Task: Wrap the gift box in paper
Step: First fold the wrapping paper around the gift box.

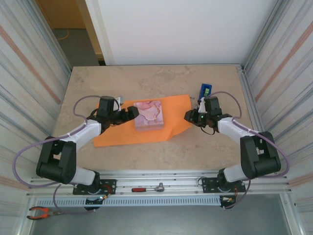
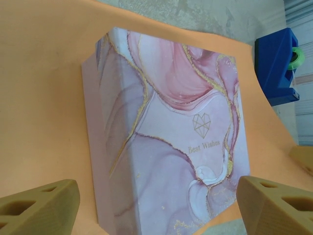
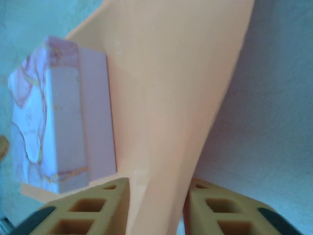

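Robotics lab test cell. Evidence: left arm (image 1: 83, 132) and right arm (image 1: 239, 129) bolted to an aluminium rail (image 1: 161, 181); table (image 1: 146, 159) boxed in by ribbed panel walls (image 1: 29, 73); ratchet (image 1: 147, 188) and pliers (image 1: 41, 212) lying at the near edge.

table (image 1: 146, 78): flat top, sandy stone look. the orange paper (image 1: 146, 137) lies right on it, spread out btw the l. gripper (image 1: 133, 112) & the r. gripper (image 1: 187, 116). most of the sheet is flat & runs under the wide-apart l. jaws. its r. edge is up off the table, bent & btw the closing r. jaws. a blue tape dispenser (image 1: 205, 90) stands on the table, off the paper, just past the r. jaws on the far side.
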Controlling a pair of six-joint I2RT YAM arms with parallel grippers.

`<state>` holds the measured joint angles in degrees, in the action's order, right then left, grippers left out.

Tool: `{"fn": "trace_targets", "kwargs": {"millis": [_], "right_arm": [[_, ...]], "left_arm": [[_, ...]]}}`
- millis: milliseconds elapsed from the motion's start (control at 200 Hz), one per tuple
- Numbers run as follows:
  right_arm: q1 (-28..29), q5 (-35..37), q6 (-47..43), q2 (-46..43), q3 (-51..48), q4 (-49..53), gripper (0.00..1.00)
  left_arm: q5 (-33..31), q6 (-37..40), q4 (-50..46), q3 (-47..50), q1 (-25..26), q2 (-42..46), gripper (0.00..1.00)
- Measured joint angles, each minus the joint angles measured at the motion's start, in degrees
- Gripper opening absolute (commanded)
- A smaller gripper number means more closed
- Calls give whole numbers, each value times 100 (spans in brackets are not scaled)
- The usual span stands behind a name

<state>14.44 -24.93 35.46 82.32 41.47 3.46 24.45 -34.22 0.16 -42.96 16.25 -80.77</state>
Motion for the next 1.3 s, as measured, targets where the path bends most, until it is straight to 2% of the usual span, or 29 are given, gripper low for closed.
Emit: {"fn": "trace_targets", "kwargs": {"millis": [70,145,561,882,1092,1208,1303], "right_arm": [[116,0,-4,0,4,55,5],[280,0,-13,0,59,164,2],[1762,87,-2,74,1342,437,3],[2218,90,4,619,1661,435,3],[2350,92,7,732,1729,415,3],[2378,94,7,787,1755,411,4],[2420,94,7,822,1781,393,5]], "left_arm": [[15,2,-50,-101,-2,0,84],[55,15,-105,-229,9,0,84],[116,-50,-428,-883,393,-22,83],[-59,-203,-417,-1436,896,-490,83],[-184,-208,-420,-1665,1043,-870,82],[-212,-210,-422,-1759,1051,-1058,76],[-225,-212,-424,-1816,1049,-1187,63]]}}
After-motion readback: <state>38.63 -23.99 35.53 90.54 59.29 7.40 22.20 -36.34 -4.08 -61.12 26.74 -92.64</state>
